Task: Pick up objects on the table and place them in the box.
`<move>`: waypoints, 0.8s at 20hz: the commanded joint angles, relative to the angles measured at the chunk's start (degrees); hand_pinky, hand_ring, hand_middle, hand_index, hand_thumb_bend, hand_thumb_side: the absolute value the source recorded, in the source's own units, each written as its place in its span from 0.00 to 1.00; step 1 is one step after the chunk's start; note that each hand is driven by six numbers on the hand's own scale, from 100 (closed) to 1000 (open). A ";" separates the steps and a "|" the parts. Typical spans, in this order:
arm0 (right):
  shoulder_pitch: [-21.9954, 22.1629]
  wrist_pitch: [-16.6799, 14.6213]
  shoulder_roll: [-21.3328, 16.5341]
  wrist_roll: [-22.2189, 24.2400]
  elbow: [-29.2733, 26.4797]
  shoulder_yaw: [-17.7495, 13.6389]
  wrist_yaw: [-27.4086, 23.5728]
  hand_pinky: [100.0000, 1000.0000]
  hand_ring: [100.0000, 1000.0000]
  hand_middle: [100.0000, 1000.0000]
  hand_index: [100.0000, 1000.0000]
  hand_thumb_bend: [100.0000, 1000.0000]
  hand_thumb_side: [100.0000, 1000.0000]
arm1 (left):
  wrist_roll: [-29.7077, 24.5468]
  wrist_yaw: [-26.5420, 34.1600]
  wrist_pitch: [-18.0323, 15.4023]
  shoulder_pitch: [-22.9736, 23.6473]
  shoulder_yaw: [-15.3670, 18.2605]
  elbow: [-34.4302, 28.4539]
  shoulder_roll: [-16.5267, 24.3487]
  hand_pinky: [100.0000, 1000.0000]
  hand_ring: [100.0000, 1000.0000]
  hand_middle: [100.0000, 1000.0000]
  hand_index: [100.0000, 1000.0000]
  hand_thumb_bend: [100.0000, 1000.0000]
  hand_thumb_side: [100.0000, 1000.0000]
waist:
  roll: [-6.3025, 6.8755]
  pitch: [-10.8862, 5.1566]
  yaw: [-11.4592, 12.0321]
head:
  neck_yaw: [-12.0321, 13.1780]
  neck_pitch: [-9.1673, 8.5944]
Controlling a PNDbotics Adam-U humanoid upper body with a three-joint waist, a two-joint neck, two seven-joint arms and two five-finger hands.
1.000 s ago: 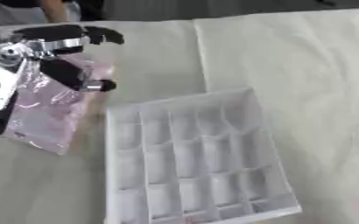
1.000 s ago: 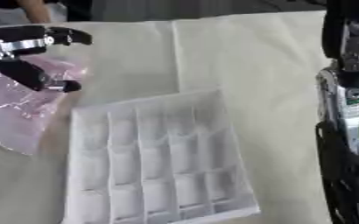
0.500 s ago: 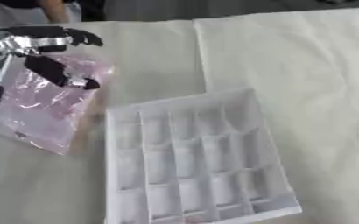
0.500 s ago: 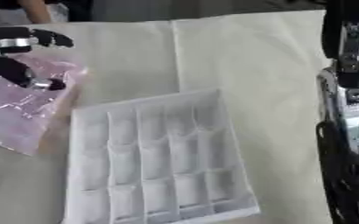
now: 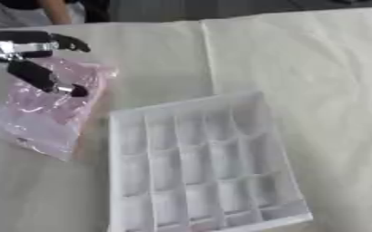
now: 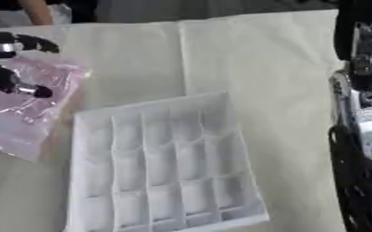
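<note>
A pink plastic bag (image 5: 50, 106) lies flat near the table's left edge, just beside the left wall of the white box (image 5: 201, 165), which sits toward the table's near edge, its rows of small compartments all seemingly bare; the table (image 5: 284, 54) is covered in a pale cloth. The left hand (image 5: 32, 59) hangs over the bag's far end, one finger stretched outward above and another part angled down with its dark tip at the plastic; the fingers are spread rather than curled, and it seems to have hold of nothing, though whether the tip actually touches the bag is hard to tell. That spread pose over the bag looks like the lead-in to a grasp, since the bag is the only loose object in view and must be lifted across into the box. The right arm (image 6: 364, 113) stands upright at the table's right edge; its hand is partly in sight. Compared with a second ago, the left hand has shifted toward the table's left edge; the bag and box lie as before.
</note>
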 commanded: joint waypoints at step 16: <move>-0.32 0.06 -1.31 0.26 -0.42 -0.92 -0.16 0.30 0.58 0.78 0.67 0.00 0.60 | -4.52 1.42 -1.68 7.00 0.82 -10.98 -0.52 1.00 1.00 1.00 1.00 0.56 0.72 | -0.25 -0.47 0.36 | -0.54 -0.19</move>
